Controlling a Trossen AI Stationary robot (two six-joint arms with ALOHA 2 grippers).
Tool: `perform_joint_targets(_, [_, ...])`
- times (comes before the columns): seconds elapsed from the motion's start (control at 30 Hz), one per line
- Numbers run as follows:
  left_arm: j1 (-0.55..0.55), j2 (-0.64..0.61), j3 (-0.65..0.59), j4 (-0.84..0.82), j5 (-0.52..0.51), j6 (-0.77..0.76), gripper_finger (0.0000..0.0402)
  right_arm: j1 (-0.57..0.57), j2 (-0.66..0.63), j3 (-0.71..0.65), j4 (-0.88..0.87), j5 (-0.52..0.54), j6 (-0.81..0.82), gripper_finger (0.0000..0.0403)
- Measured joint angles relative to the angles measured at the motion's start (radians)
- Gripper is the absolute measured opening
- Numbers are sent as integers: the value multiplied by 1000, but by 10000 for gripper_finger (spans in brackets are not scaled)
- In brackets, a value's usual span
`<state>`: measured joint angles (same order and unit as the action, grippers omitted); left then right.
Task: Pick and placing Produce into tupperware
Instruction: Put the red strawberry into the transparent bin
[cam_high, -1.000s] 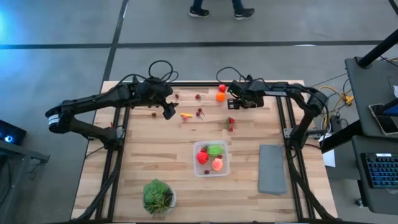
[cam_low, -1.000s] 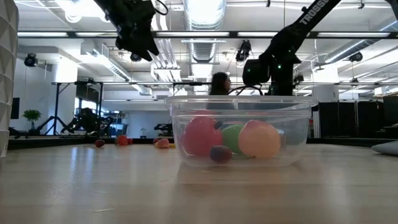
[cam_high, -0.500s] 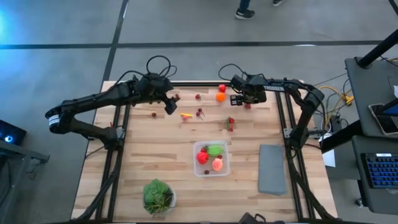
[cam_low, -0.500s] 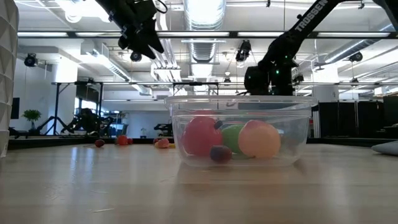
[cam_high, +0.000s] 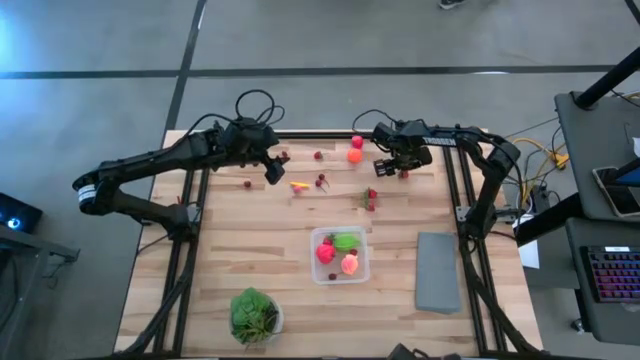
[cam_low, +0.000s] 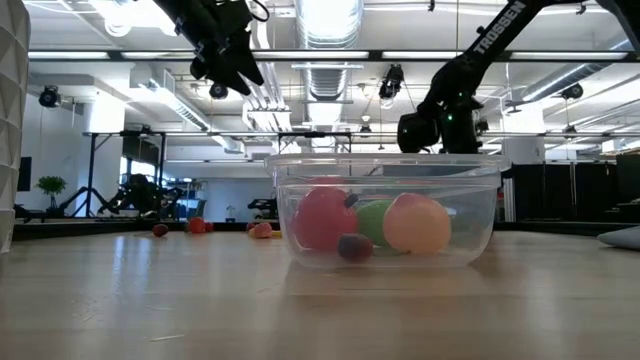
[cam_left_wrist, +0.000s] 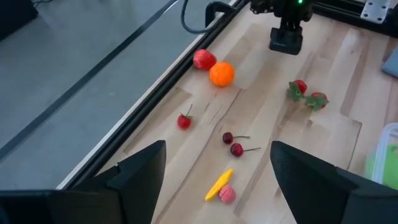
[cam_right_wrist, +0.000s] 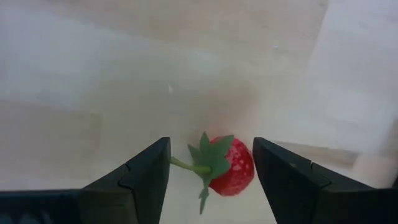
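Partly done. Clear shallow plastic tupperware, table centre, holds approx. four produce pcs. Roughly ten pcs left along far edge. Right hand apart, straddling red strawberry, not clamped. Left hand apart, empty.

The near half of the tabletop lies mostly bare, broken only by the clear tupperware at centre, the grey slab to its right and the potted plant at the front. The far strip is crowded: scattered produce lies between the left hand and right hand, leaving narrow gaps. Black frame rails bound both sides.
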<state>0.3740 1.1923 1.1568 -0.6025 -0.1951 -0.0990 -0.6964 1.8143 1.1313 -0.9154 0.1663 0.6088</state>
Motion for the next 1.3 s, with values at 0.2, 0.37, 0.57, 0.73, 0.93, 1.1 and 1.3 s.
perform_joint_targets(0.2, [0,0,0,0,0,-2,274,0,-27,6,10,17,-183,221])
perform_joint_targets(0.37, [0,0,0,1,0,-5,274,-12,-39,8,37,18,-245,221])
perform_joint_targets(0.57, [0,0,0,10,0,-51,274,-19,-86,8,-10,16,-424,221])
perform_joint_targets(0.73, [0,0,0,19,0,-55,274,-12,-172,0,-49,7,-659,221])
perform_joint_targets(0.93, [0,0,0,19,0,-55,274,-10,-243,-58,-47,-88,-882,221])
perform_joint_targets(1.1, [0,0,-1,21,0,-55,274,-11,-227,-117,-18,-87,-895,221])
perform_joint_targets(1.3, [0,0,-2,23,0,-55,274,-11,-203,-143,35,-61,-913,221])
